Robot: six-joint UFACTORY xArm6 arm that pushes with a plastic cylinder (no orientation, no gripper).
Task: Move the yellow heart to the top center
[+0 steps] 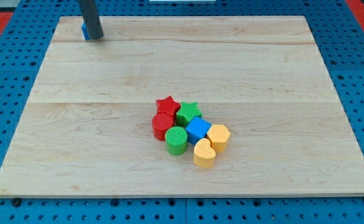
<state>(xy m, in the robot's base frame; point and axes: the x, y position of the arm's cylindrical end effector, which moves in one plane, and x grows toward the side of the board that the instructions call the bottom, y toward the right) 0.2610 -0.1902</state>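
The yellow heart (203,153) lies at the bottom of a tight cluster of blocks below the board's middle. Touching it are a yellow hexagon (219,137), a blue cube (198,129) and a green cylinder (176,140). A red cylinder (163,126), a red star (167,105) and a green star (187,112) make up the rest of the cluster. My tip (94,36) stands at the board's top left, far from the cluster, right against a blue block (84,31) that the rod mostly hides.
The wooden board (107,137) lies on a blue perforated table (1,93). The board's top edge runs just above my tip.
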